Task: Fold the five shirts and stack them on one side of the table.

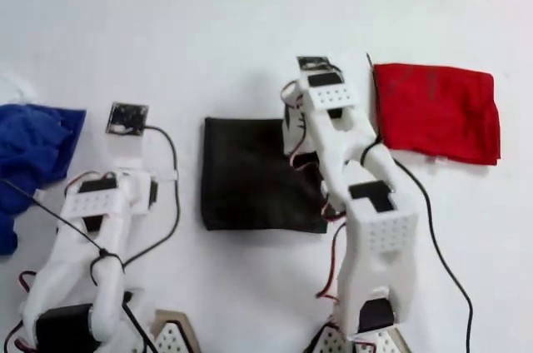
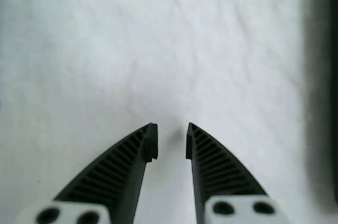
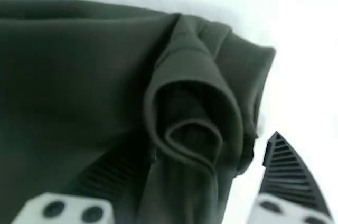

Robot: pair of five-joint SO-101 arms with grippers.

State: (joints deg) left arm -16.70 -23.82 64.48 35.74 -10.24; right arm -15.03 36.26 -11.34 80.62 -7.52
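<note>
High view: arm [image 1: 350, 149] over black shirt [image 1: 246, 174]

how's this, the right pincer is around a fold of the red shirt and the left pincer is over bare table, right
Not quite: in the right wrist view the right pincer is around a fold of the black shirt, not the red shirt. The left pincer is over bare table.
</note>
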